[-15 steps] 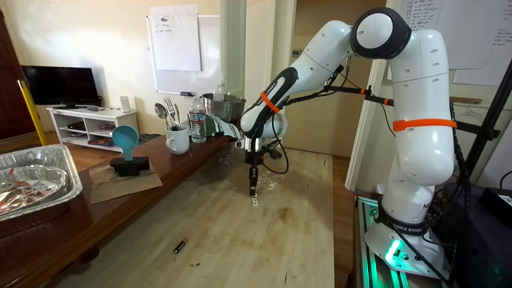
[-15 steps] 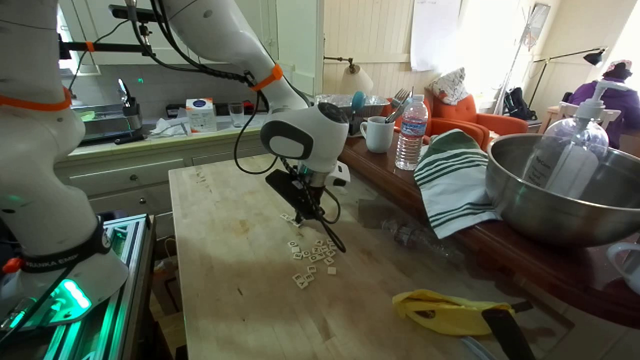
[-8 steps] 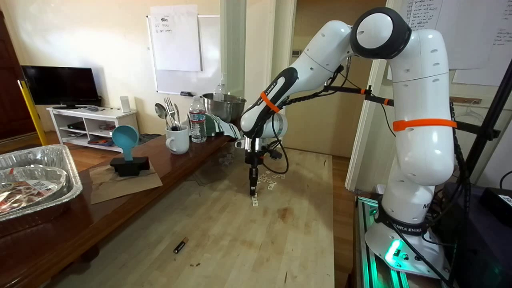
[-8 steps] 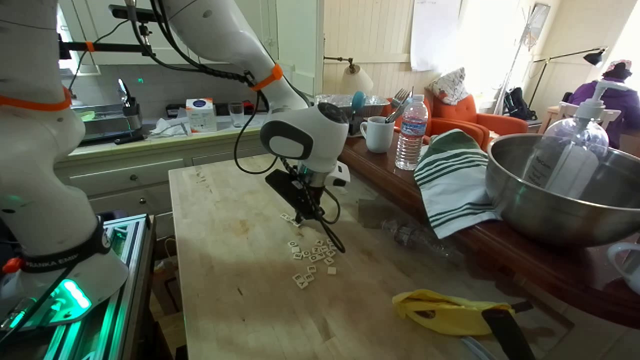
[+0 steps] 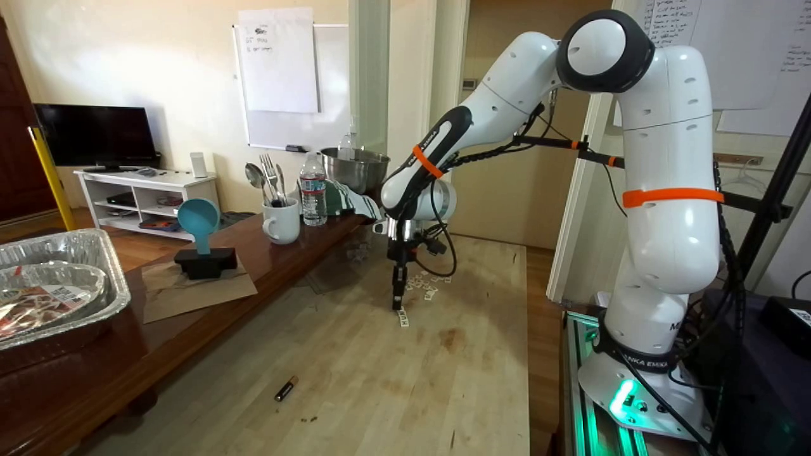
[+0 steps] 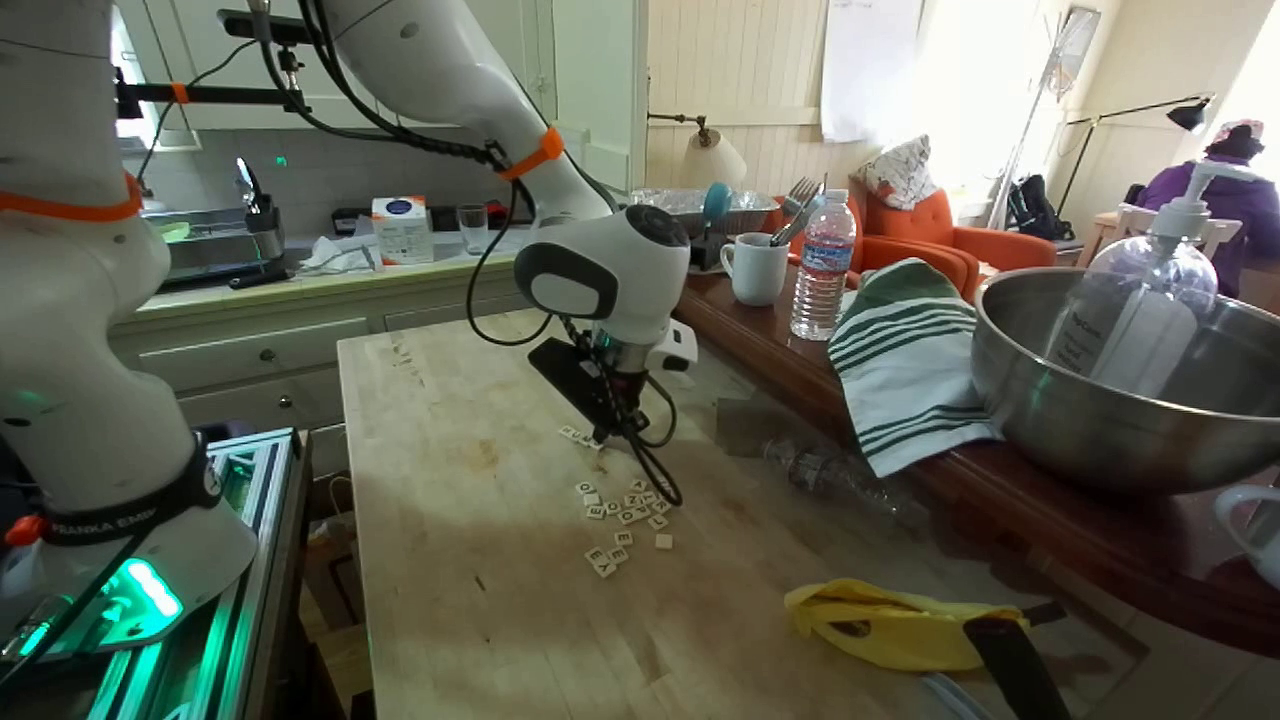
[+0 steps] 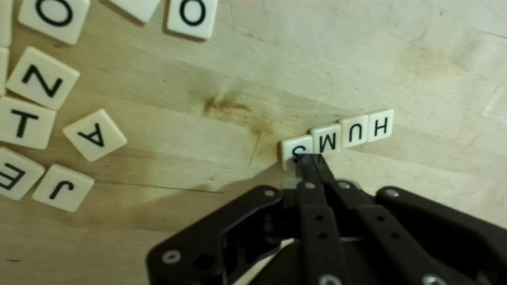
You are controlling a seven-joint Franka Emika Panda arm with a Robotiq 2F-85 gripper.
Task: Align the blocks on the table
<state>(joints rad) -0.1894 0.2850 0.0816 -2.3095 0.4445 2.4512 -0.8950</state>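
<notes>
- tool: jaws pressed together, holding nothing, tips at the s block; contact unclear.
- done: 4 blocks form a near-straight row on the bench, s slightly stepped.
- left, probably: nudging s flush; other blocks lie scattered apart.

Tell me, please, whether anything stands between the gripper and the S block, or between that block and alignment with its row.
Nothing visible stands in either path. In the wrist view, the shut gripper overlaps the S block; contact is unclear. The next block beside it seems unlikely to stop a slight shift into line.
</notes>
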